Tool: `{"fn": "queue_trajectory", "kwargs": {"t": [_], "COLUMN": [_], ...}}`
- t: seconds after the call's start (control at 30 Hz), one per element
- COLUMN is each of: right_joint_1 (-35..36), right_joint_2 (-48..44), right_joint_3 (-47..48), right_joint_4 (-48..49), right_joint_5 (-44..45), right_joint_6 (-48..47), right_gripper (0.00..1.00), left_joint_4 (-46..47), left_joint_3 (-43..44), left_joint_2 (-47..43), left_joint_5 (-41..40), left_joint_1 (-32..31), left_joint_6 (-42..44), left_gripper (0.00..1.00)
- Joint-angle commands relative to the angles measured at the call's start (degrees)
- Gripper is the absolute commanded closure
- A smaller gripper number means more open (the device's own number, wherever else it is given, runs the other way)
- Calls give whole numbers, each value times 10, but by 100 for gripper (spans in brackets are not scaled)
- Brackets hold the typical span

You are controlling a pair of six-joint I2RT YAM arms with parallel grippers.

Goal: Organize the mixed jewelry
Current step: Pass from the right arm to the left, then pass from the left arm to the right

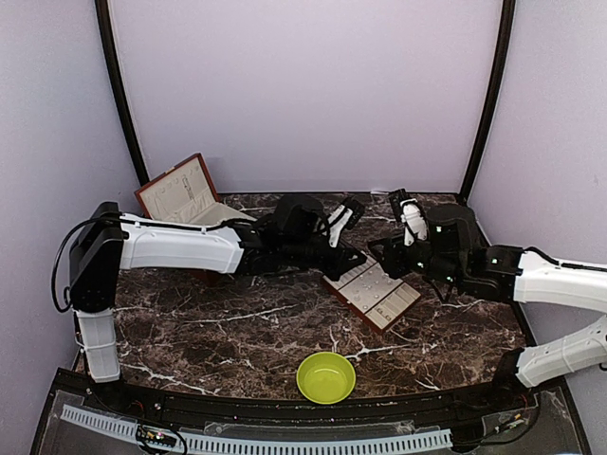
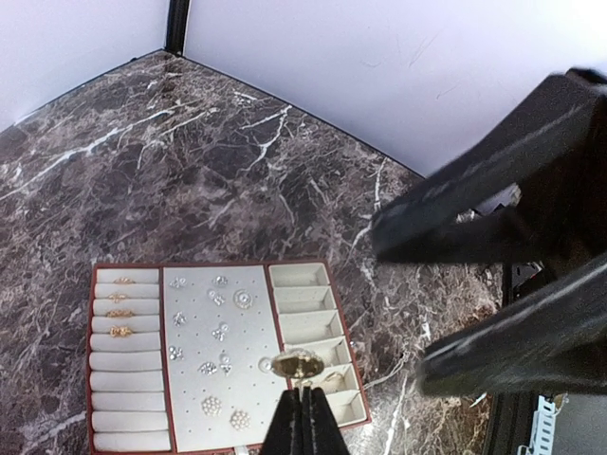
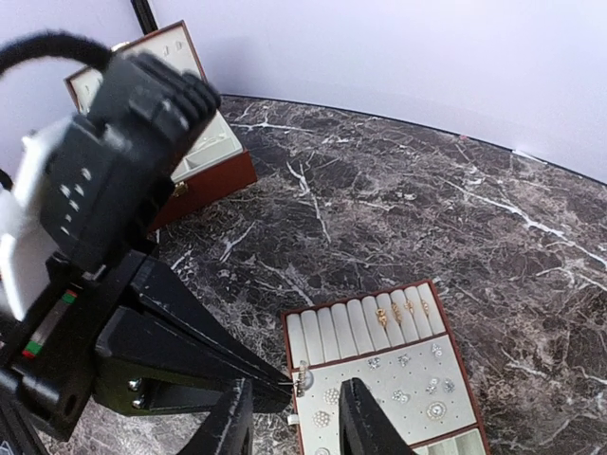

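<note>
- L gripper (image 2: 301, 398) is clamping fully shut on a small ring-like piece (image 2: 296, 363), holding it well above the tray (image 2: 218, 263), over its compartments (image 2: 308, 327). Prob. it's handing it over to R.
- R gripper (image 3: 296, 398) is hanging part-open w/ nothing held, close beside L's tips. Looks like it's about to take the piece from L.
- Other jewelry is sitting on the tray: rings (image 2: 119, 305) slotted at one side, studs (image 2: 220, 332) pinned mid-panel, i.e. sorted by type.
- Bowl (image 1: 302, 377) is standing at the near edge, well apart; contents: none.
- Risk: the piece slipping from thin tips.
</note>
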Motion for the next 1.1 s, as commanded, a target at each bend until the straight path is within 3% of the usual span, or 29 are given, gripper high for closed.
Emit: {"fn": "queue_trajectory", "kwargs": {"t": [0.0, 0.13, 0.37, 0.5, 0.73, 1.07], "right_joint_1": [-2, -45, -131, -145, -144, -140], "right_joint_2": [-32, -60, -96, -74, -32, -15], "right_joint_3": [-13, -45, -112, -114, -100, -98], "right_joint_4": [36, 74, 231, 294, 334, 368], "right_joint_5": [20, -63, -398, -515, -596, -609], "right_joint_6": [10, 33, 94, 135, 162, 185], "right_gripper": [62, 55, 46, 40, 39, 48], "left_joint_4": [3, 41, 190, 266, 338, 347], "left_joint_3": [-27, -71, -160, -198, -223, -225], "left_joint_2": [-30, -50, -105, -129, -151, -156], "left_joint_5": [-6, 26, 143, 204, 251, 270], "left_joint_1": [5, 12, 25, 26, 26, 25], "left_joint_6": [-6, -18, -34, -36, -51, -52], "left_gripper": [100, 100, 100, 100, 100, 100]}}
